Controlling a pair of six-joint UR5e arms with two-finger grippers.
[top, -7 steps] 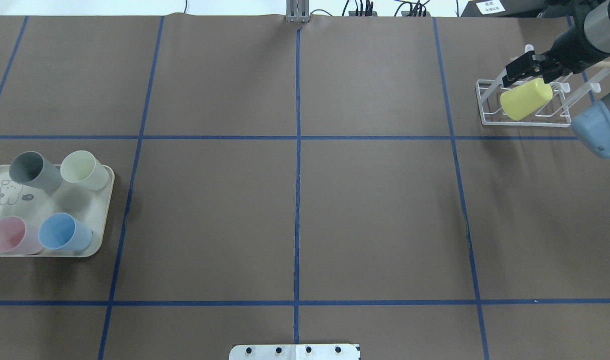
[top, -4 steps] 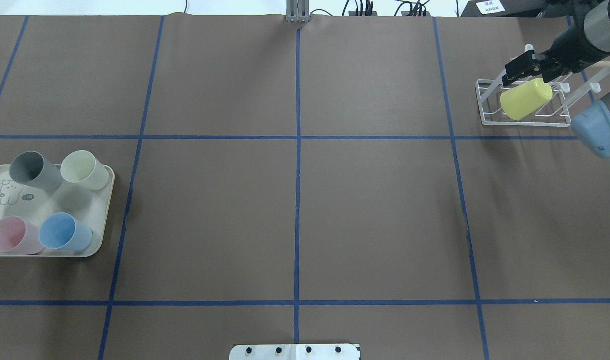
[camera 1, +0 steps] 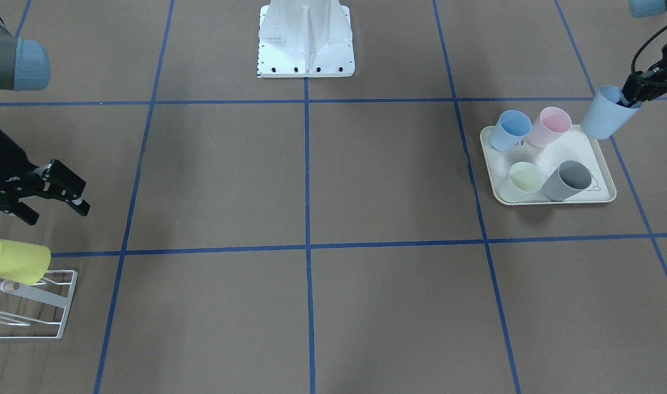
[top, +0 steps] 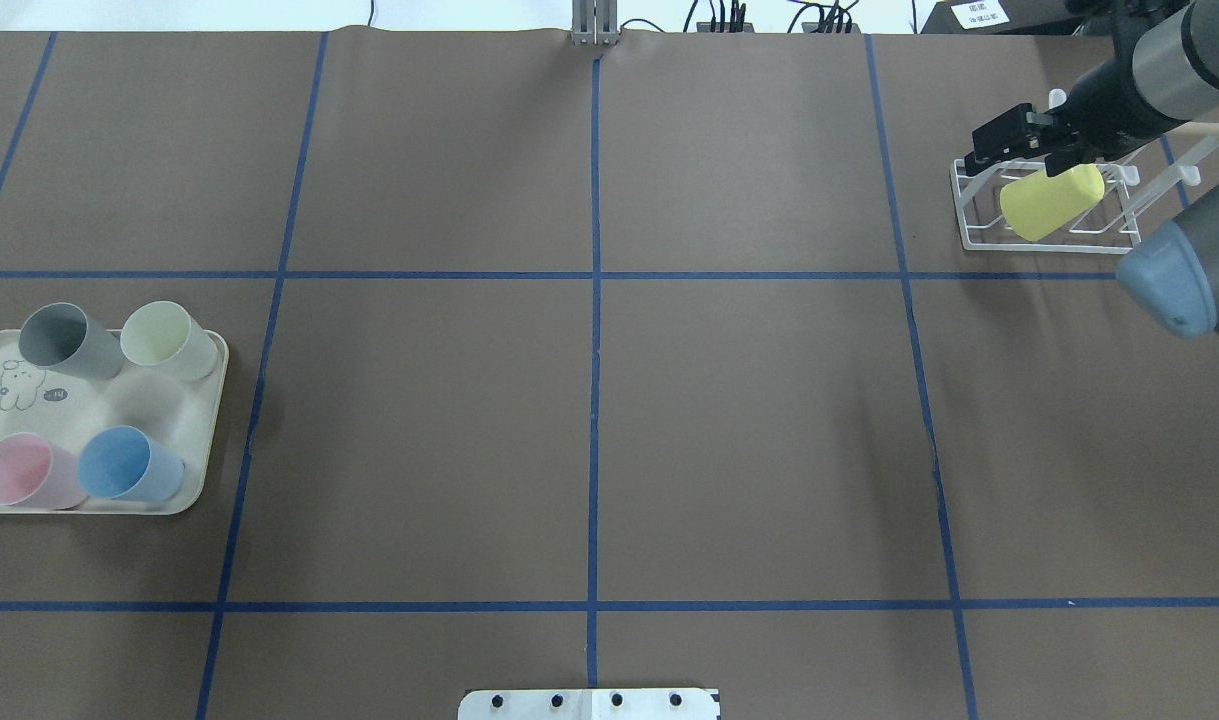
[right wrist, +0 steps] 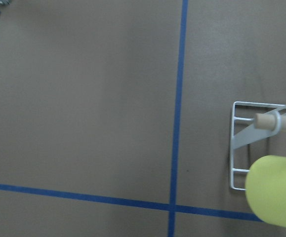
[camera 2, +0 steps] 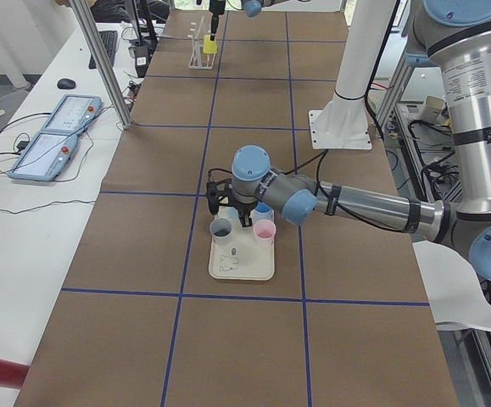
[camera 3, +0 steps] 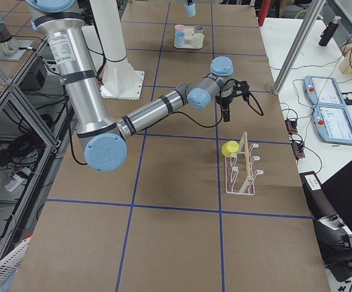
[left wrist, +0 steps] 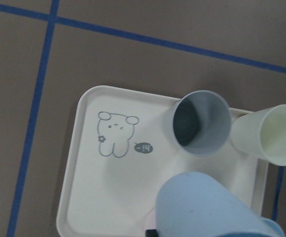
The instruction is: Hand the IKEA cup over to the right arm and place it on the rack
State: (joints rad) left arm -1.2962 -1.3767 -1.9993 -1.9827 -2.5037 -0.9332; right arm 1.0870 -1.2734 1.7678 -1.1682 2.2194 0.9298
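Although the front-facing view cuts off most of the right arm, the right claw (camera 1: 58, 214) shows whole, its jaws spread wide and gripping nothing. Just past its tips, on the side away from the robot's base, the yellow cup (camera 1: 16, 261) lies tilted on the rack (camera 1: 68, 303), clear of both fingers. The frame edge slices off part of the cup and rack. At the opposite edge the left claw (camera 1: 633, 94) is clenched on the rim of the light blue cup (camera 1: 604, 116), one finger inside the mouth; the claw's body runs out of frame. Beside that claw sits the tray (camera 1: 604, 192) with four cups.

Seen from overhead, the right claw (top: 981, 148) hangs released over the rack (top: 969, 238), with the yellow cup (top: 1051, 200) just behind its tips. The left claw is out of frame.

From the left end, the far claw and rack are too small to judge, and the cup in the near claw is hard to pick out.

From the right end, the yellow cup (camera 3: 229, 148) rests just below the right claw (camera 3: 225, 120). The light blue cup (camera 3: 190, 8) is tiny at the top edge.

On the left wrist camera, the light blue cup (left wrist: 207, 207) fills the bottom, blurred and cropped, hiding the fingers.

On the right wrist camera, no fingers show; the yellow cup (right wrist: 276, 197) is cut by the edge.
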